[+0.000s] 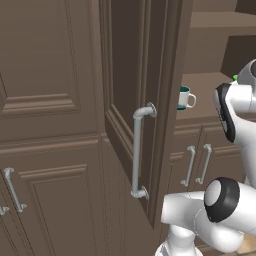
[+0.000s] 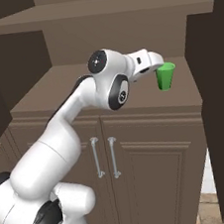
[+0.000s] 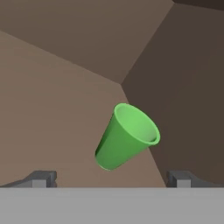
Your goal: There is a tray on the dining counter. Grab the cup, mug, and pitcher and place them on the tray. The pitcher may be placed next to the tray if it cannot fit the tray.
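We see the small bright green tapered cup [image 2: 166, 76] standing upright on the brown shelf [image 2: 80, 85] inside an open dark brown cabinet, toward the right side of the recess near its back corner. Our fingers [image 3: 112, 178] are spread wide apart, one on each side of the cup in the hand view, and they hold nothing; the cup sits just beyond them, untouched. In the left base view, the small teal mug with a white upper band and white loop handle [image 1: 185, 97] stands on the same shelf, just past the open cabinet door [image 1: 135, 100].
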